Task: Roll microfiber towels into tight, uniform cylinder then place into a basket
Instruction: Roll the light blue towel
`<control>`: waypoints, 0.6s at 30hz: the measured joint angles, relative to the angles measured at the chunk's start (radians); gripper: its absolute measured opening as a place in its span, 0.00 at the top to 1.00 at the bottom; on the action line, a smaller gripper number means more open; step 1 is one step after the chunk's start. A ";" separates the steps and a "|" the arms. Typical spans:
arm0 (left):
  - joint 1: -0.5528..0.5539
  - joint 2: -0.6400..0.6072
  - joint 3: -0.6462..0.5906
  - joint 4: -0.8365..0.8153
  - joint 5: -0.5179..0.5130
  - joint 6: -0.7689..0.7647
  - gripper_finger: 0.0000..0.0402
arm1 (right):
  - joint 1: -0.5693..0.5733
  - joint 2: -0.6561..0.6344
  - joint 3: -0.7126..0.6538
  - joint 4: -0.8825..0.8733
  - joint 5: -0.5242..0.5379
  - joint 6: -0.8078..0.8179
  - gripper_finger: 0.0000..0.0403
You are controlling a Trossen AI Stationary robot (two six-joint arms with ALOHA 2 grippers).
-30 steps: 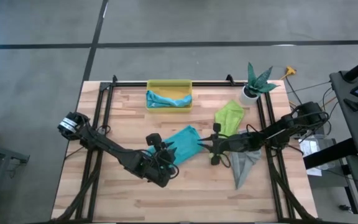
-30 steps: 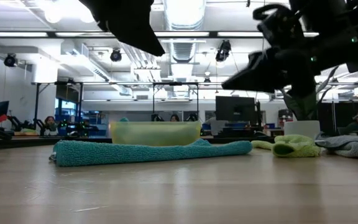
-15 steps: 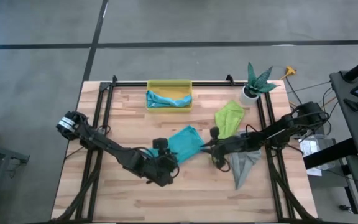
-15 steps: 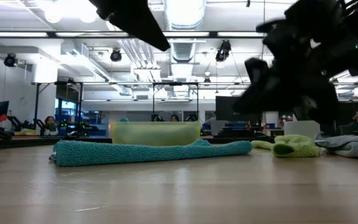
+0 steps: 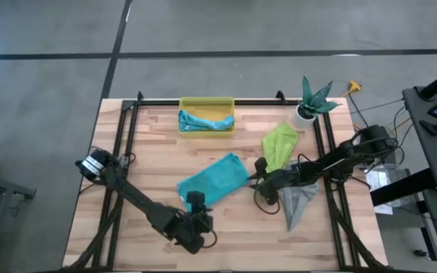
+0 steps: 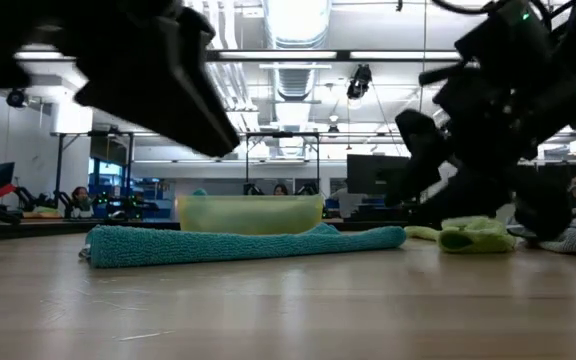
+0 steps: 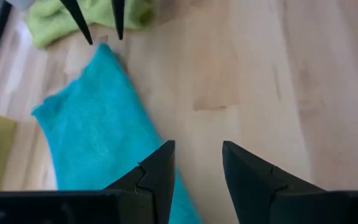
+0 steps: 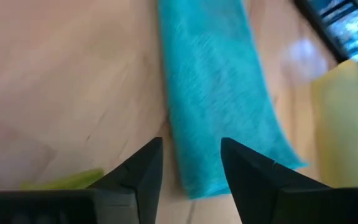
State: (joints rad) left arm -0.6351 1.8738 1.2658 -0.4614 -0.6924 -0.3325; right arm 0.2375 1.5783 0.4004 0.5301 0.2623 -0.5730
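Both grippers have drawn back off the teal towel (image 5: 212, 179), now flat mid-table. Left gripper (image 5: 195, 199), just beside its near corner, jaws parted, empty; right gripper (image 5: 259, 165), by its right edge, likewise parted, empty. Basket (image 5: 206, 102) at far edge

tabletop (image 5: 150, 152): pale wood planks, smooth, faint sheen
teal towel (image 5: 213, 180): fuzzy matt cloth
basket (image 5: 205, 104): translucent yellow plastic
my end effector fingers (image 7: 157, 171): matt black plastic
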 joint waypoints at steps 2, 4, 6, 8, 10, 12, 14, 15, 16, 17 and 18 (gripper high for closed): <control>-0.013 0.010 -0.003 -0.001 -0.002 -0.033 0.71 | 0.000 0.044 0.005 0.000 0.018 0.001 0.60; -0.017 0.015 -0.007 -0.001 -0.006 -0.072 0.71 | 0.000 0.086 0.026 0.017 0.060 0.018 0.60; -0.019 0.022 -0.012 -0.011 -0.007 -0.101 0.71 | 0.001 0.124 0.044 0.024 0.082 0.024 0.60; -0.019 0.033 -0.012 -0.049 -0.008 -0.122 0.71 | 0.001 0.149 0.067 0.024 0.088 0.025 0.60; -0.019 0.038 -0.013 -0.106 -0.009 -0.134 0.71 | 0.000 0.159 0.085 0.015 0.091 0.025 0.60; -0.019 0.040 -0.013 -0.137 -0.009 -0.137 0.71 | 0.000 0.159 0.094 0.006 0.093 0.020 0.60; -0.017 0.041 -0.014 -0.137 -0.002 -0.133 0.71 | 0.000 0.159 0.097 0.003 0.093 0.004 0.60; -0.017 0.041 -0.014 -0.138 0.006 -0.134 0.71 | 0.001 0.160 0.098 -0.001 0.094 -0.001 0.60; -0.017 0.041 -0.013 -0.138 0.016 -0.134 0.71 | 0.001 0.160 0.099 -0.009 0.094 -0.002 0.60; -0.017 0.041 -0.011 -0.136 0.030 -0.138 0.71 | 0.000 0.160 0.101 -0.017 0.094 0.000 0.60; -0.017 0.041 -0.011 -0.135 0.037 -0.147 0.70 | 0.000 0.160 0.102 -0.025 0.097 0.005 0.60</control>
State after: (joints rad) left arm -0.6525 1.9147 1.2545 -0.5960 -0.6559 -0.4792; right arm 0.2379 1.7385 0.5023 0.5053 0.3593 -0.5683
